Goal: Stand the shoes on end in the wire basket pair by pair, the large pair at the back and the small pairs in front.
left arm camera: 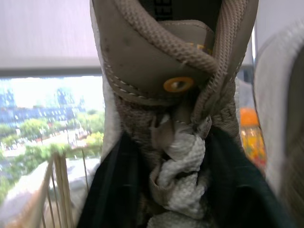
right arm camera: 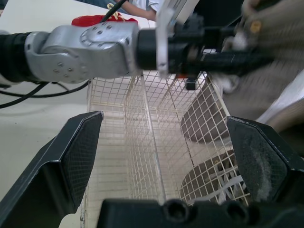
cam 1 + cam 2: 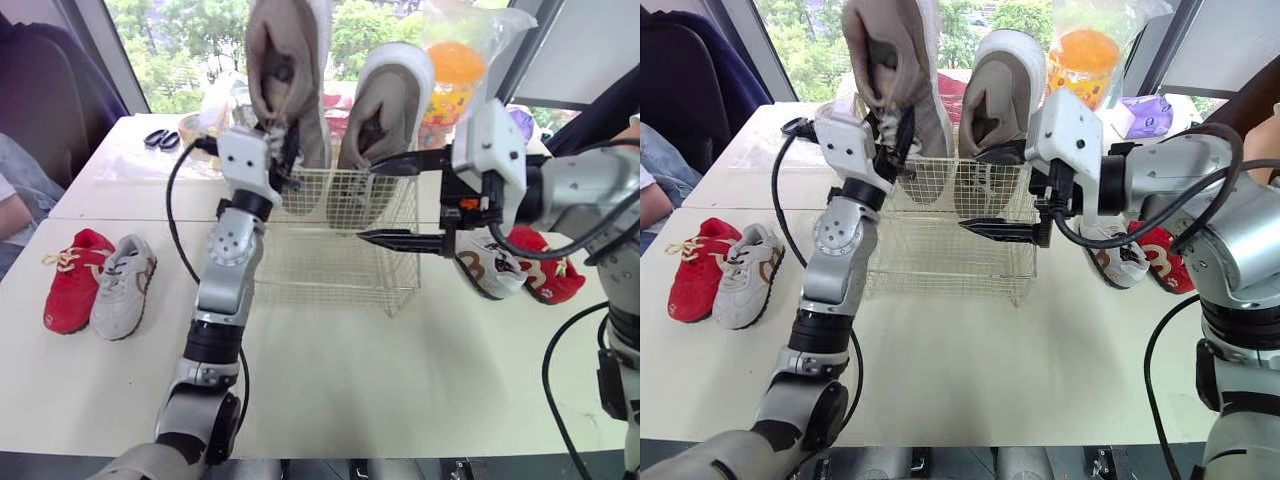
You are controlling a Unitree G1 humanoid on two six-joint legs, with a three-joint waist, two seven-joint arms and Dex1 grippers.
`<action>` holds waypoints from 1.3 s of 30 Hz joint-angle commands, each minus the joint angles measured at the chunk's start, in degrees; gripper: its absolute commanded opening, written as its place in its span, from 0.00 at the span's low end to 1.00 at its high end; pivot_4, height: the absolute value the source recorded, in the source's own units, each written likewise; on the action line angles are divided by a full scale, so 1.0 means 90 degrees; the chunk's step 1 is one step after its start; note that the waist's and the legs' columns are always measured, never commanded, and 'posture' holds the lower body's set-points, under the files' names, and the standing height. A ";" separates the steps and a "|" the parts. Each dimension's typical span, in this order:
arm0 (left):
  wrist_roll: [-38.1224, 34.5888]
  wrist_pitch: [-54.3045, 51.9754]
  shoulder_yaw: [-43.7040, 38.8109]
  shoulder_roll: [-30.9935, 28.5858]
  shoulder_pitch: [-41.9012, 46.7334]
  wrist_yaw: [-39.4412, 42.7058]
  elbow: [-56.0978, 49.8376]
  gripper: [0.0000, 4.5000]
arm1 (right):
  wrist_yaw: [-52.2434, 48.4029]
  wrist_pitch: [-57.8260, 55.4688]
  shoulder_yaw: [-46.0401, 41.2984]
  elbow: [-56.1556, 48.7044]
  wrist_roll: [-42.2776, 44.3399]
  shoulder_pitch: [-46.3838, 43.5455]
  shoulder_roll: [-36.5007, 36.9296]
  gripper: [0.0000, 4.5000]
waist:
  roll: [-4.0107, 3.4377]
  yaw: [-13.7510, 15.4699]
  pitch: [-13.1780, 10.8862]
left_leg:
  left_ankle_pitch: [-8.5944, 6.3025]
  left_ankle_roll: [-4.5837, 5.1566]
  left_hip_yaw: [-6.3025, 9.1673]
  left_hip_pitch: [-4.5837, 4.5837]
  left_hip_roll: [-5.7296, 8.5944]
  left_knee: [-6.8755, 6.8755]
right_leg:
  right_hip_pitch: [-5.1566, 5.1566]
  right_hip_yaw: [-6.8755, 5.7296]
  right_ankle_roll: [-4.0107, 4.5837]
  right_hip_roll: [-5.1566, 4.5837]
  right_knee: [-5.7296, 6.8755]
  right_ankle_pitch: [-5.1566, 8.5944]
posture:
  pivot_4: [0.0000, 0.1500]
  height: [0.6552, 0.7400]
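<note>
White table (image 3: 330, 400), wire basket (image 3: 320, 270) central. Before the basket: right jaws released, empty. One small pair (image 3: 100, 282) lies left of it, a second pair (image 3: 490, 268) right, half hidden by my arm. At its back, left jaws clench a large shoe (image 3: 298, 85) by soft lacing, beside its mate (image 3: 385, 100); I judge the heel firmer.

Taupe large shoes (image 3: 290, 60), white wire basket (image 3: 330, 265), two red small shoes (image 3: 72, 280), two grey-white small shoes (image 3: 122, 287).

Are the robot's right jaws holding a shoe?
No, the right gripper has black jaws wide open and empty beside the white wire basket.
</note>
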State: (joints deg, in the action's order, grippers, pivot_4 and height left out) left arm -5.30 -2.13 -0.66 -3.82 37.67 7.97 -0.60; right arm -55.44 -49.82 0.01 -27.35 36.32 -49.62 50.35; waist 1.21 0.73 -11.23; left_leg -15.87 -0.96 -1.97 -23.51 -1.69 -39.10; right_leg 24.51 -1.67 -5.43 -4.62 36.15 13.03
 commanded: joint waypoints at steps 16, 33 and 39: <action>-0.5616 -0.5966 -0.2249 -0.3120 -0.0443 0.1497 -0.3310 0.99 | 0.0815 -0.0309 -0.1928 0.0570 -0.0083 0.1200 0.1085 1.00 | 0.0000 -0.0010 0.0000 | 0.0000 -0.0001 0.0013 0.0007 -0.0003 -0.0003 | -0.0009 0.0000 0.0004 0.0005 0.0001 0.0003 | 1.00 1.00; -0.6597 -0.6569 -0.1203 -0.5421 -0.0004 0.5154 -0.2499 0.99 | 0.2745 -0.1534 -0.2052 0.1785 -0.1110 0.3234 0.0356 1.00 | 0.0006 -0.0056 0.0011 | 0.0001 -0.0001 -0.0001 0.0012 -0.0005 0.0001 | -0.0006 0.0020 0.0034 0.0019 -0.0002 0.0022 | 1.00 1.00; -0.6487 -0.6487 -0.1067 -0.5404 0.0055 0.5245 -0.2534 0.99 | 0.2776 -0.1289 -0.1746 0.2593 -0.1296 0.3039 0.0060 1.00 | 0.0005 -0.0051 0.0010 | 0.0001 -0.0001 -0.0003 0.0012 -0.0005 0.0001 | -0.0006 0.0021 0.0033 0.0019 -0.0002 0.0021 | 1.00 1.00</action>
State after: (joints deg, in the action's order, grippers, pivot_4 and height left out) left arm -64.11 -61.78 -10.04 -51.75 36.83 54.78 -22.60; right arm -30.72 -63.01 -15.83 -5.34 25.79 -21.22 50.57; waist 1.26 0.27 -11.14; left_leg -15.85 -0.97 -2.00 -23.40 -1.74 -39.10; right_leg 24.46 -1.47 -5.14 -4.46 36.13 13.22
